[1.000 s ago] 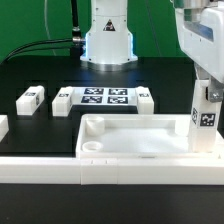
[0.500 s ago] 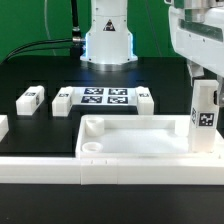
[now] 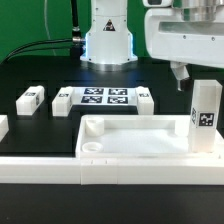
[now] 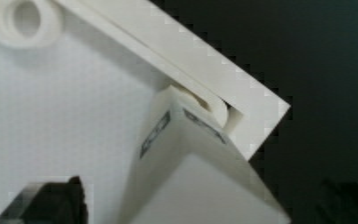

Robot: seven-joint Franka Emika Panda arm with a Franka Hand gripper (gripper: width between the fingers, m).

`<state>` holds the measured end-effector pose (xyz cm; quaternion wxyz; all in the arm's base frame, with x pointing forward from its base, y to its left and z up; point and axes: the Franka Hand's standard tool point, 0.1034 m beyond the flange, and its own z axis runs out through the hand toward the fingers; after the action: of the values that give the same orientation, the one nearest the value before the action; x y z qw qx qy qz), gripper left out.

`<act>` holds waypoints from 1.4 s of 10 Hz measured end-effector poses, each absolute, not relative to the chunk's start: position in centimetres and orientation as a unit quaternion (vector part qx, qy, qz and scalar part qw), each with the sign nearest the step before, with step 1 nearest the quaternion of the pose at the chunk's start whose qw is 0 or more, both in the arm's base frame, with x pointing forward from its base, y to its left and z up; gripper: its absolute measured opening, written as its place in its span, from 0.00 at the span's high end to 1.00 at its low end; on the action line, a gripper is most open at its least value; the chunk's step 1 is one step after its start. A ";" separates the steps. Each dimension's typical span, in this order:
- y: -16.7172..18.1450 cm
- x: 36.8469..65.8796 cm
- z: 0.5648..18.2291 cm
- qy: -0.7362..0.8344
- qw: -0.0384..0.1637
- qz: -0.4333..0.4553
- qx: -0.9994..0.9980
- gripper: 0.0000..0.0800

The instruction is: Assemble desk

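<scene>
One leg (image 3: 207, 112) stands upright at the tabletop (image 3: 140, 140) corner, apparently seated and so self-supporting. The claw (image 4: 197, 198) hangs above it, jaws spread, gripping nothing.

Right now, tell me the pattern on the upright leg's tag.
A black-and-white square tag on the white upright leg, clearest in the exterior view.

You see tabletop (image 3: 140, 138) lying rim-up behind border bar (image 3: 100, 166). Upright leg (image 3: 206, 118) stands at its corner on exterior view's right. Gripper (image 3: 197, 70) hangs above the upright leg, not touching. Loose legs (image 3: 31, 99) (image 3: 62, 101) (image 3: 145, 100) lie flat, flanking marker board (image 3: 105, 97).
</scene>
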<state>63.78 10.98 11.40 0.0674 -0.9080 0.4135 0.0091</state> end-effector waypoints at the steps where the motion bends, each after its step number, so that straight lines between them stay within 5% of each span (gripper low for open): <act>1: 11.1 63.9 11.5 0.351 0.063 0.002 -0.934 0.19; 6: 10.9 64.0 11.2 0.084 0.040 -0.017 -0.996 0.19; 9: 11.0 64.2 11.3 0.051 0.033 -0.024 -0.998 0.20; 10: 10.9 64.2 11.3 0.051 0.033 -0.024 -0.998 0.40; 11: 10.9 64.2 11.3 0.052 0.033 -0.024 -0.998 0.40; 12: 10.9 64.2 11.3 0.057 0.033 -0.023 -0.998 0.64; 14: 10.9 64.2 11.3 0.064 0.033 -0.023 -0.997 0.64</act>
<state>64.19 10.90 11.27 0.0329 -0.9971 0.0645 -0.0234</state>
